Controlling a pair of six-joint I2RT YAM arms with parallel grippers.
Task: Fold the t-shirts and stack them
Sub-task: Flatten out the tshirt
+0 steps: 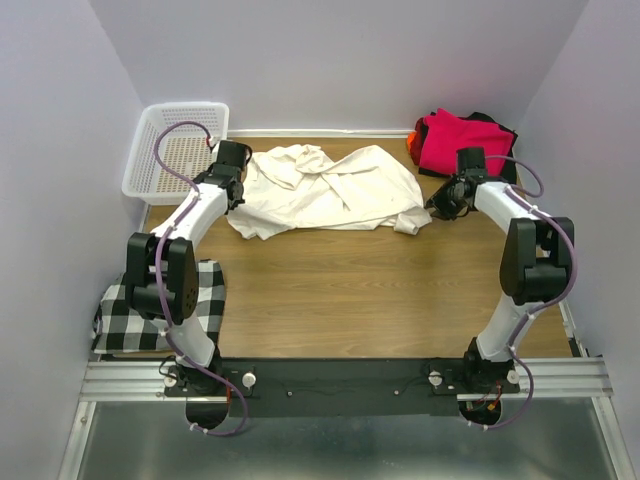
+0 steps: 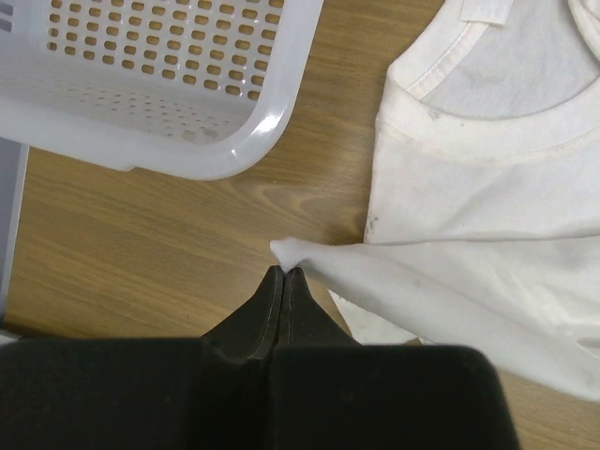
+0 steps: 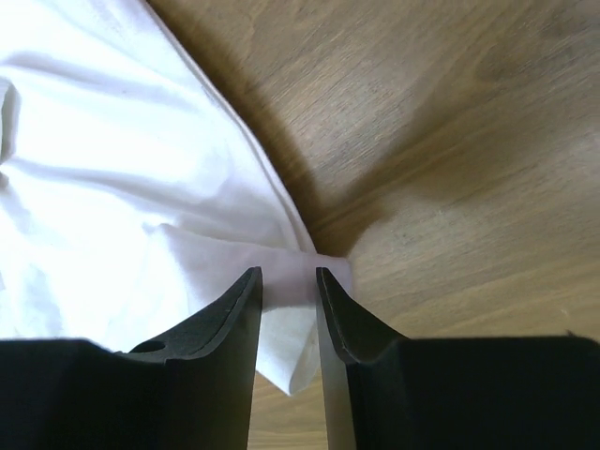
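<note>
Top external view: the cream t-shirt lies crumpled and unfolded across the far half of the tabletop. It sits between the white basket at far left and the folded pile at far right, which has the magenta-red t-shirt on top.
Left claw: the tips are pressed together on a small peak of cream fabric, near the basket's corner.
Right claw: the jaws stand narrowly apart astride a folded corner at the shirt's edge, and a firm bite is not evident.
Risk, left side: the pinch takes only the very tip of the cloth, so a firm pull would likely slip it free.
Risk, right side: the corner looks doubled over, so closing there may trap two layers and stop the shirt spreading flat.
Risk, both sides: an uneven pull could drag the cloth against the basket or into the folded pile.
Left arm pose: it reaches forward with the elbow raised, wrist at the shirt's left edge beside the basket.
Right arm pose: it reaches forward and bends inward, wrist low at the shirt's right edge, just in front of the pile.
</note>
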